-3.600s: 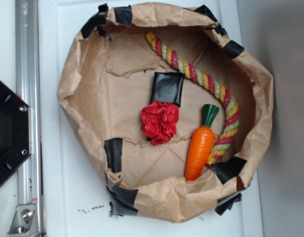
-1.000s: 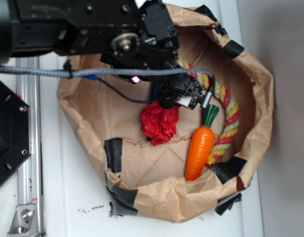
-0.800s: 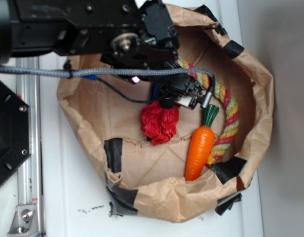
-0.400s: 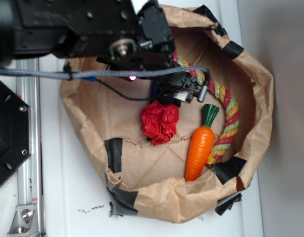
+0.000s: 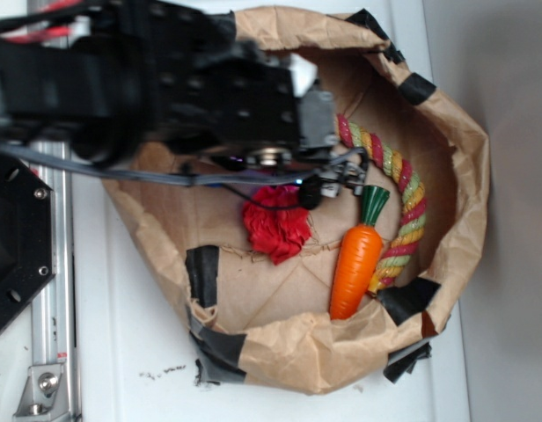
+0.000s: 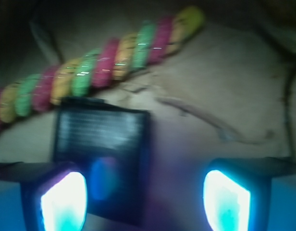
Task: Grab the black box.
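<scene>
Black box (image 6: 102,151) between parted pincer (image 6: 145,202) fingers

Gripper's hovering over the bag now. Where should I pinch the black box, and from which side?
Come straight down from above and pinch the black box across its two opposite side edges. It lies flat on the bag floor, so only its edges offer purchase. It sits toward the left finger, so the open gripper likely needs centring first.

The box (image 6: 102,144) is glossy black, the rope (image 6: 97,67) twisted in pink, yellow and green, the carrot (image 5: 355,264) orange with a green top, the paper ball (image 5: 275,229) red, the bag (image 5: 447,132) brown with black tape patches.
</scene>
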{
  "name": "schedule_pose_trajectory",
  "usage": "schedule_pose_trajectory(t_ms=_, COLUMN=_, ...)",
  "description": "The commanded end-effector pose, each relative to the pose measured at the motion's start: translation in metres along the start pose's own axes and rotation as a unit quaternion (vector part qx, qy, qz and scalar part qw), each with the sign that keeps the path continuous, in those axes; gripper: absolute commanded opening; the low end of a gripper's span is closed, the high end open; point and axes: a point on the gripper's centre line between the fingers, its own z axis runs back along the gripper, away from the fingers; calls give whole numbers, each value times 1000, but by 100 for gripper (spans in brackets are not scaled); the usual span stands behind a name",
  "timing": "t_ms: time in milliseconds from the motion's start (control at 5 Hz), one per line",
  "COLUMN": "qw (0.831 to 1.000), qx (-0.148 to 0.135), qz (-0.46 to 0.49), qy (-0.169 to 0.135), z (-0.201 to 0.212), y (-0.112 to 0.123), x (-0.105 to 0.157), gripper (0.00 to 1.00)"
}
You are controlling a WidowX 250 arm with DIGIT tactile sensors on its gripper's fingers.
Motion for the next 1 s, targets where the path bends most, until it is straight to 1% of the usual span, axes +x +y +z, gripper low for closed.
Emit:
schedule_pose_trajectory(t_ms=0, qw=1000, qx=-9, qz=23, qy=-6, z=-12, y=-23, x=8, gripper=100)
schedule_pose_trajectory(t_ms=200, qw=1000, qx=-7, qz=9, qy=-3, z=-15, y=-30, x=5, gripper=100)
schedule_pose_trajectory(t_ms=400, qw=1000, qx=-19, qz=-18, qy=3, z=-6, y=-20, x=0, gripper=0)
schedule_pose_trajectory(t_ms=600, qw=990, qx=-57, qz=-129, qy=-6, z=27, y=-9, x=9, gripper=0)
schedule_pose_trajectory(t_ms=800, qw=962, qx=-98, qz=-250, qy=-50, z=72, y=-7, x=31, gripper=0)
